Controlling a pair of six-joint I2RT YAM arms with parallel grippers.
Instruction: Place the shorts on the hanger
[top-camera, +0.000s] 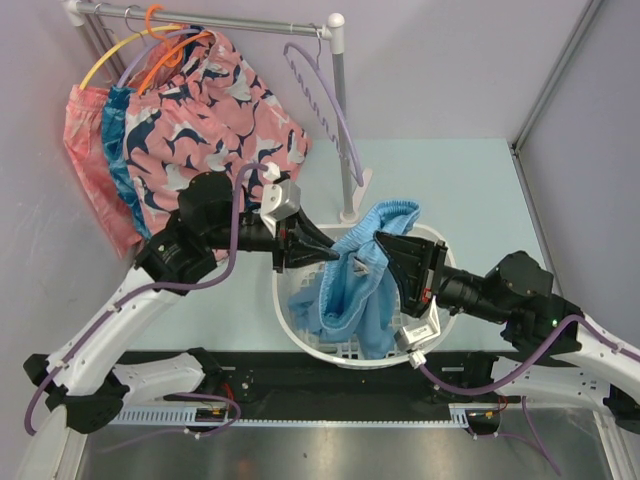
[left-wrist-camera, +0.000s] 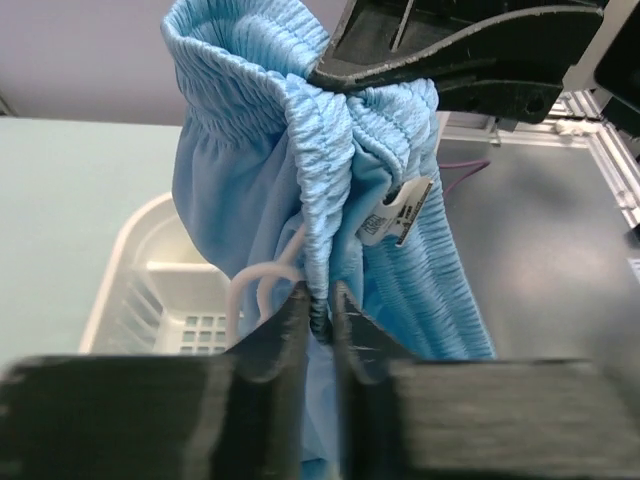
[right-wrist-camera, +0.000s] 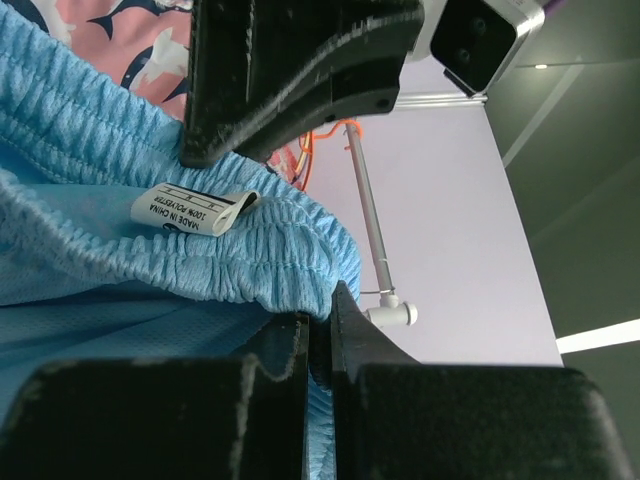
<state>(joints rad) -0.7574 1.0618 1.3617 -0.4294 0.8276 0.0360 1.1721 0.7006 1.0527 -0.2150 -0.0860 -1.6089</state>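
Left wrist, gathered elastic shorts (left-wrist-camera: 240, 200) waistband, seemingly pinched between fingers (left-wrist-camera: 275, 345)

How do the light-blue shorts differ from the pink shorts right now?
The light-blue shorts are plain; the pink shorts are patterned. The light-blue shorts hang bunched over the basket, pinched by the left gripper and right gripper; the pink shorts hang flat from the rail. Both are hanging.
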